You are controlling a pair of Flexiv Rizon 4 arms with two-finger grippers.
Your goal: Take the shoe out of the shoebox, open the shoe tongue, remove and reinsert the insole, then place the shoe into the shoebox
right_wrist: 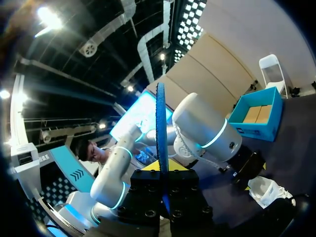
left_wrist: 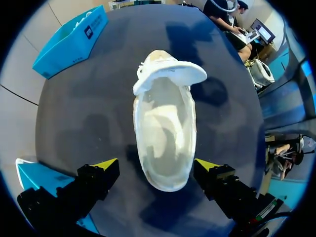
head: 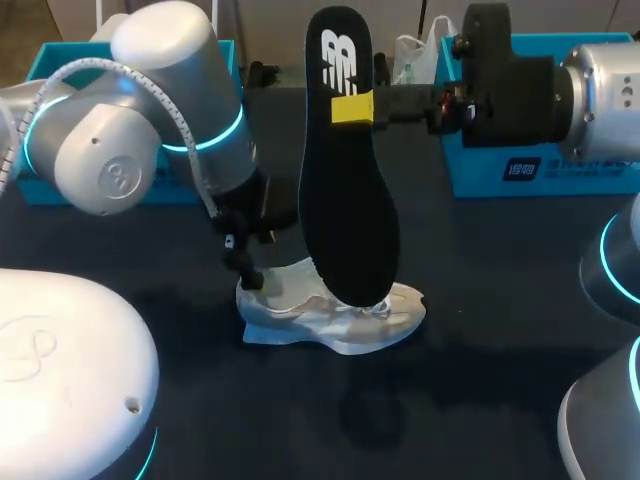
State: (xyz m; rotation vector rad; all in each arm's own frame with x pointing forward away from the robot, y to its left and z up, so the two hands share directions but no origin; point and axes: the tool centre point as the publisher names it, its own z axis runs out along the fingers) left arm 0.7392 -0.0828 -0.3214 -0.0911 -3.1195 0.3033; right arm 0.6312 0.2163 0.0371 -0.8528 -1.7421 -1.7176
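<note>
A white shoe (head: 335, 318) lies on its sole on the dark table. In the left wrist view the shoe (left_wrist: 165, 128) shows its hollow inside, with the tongue folded forward. My left gripper (left_wrist: 157, 169) stands open, and the shoe's heel sits between its fingers with a gap on each side. In the head view the left gripper (head: 246, 272) hangs just over the heel. My right gripper (head: 352, 107) is shut on the black insole (head: 345, 190), which hangs upright, its lower end well above the shoe. From the right wrist, the insole (right_wrist: 161, 123) is seen edge-on.
One blue shoebox part (head: 540, 165) stands at the back right, another (head: 45, 70) at the back left behind my left arm. A white plastic bag (head: 412, 55) lies at the back. The two blue boxes (left_wrist: 69, 42) (left_wrist: 32, 178) stand behind the shoe.
</note>
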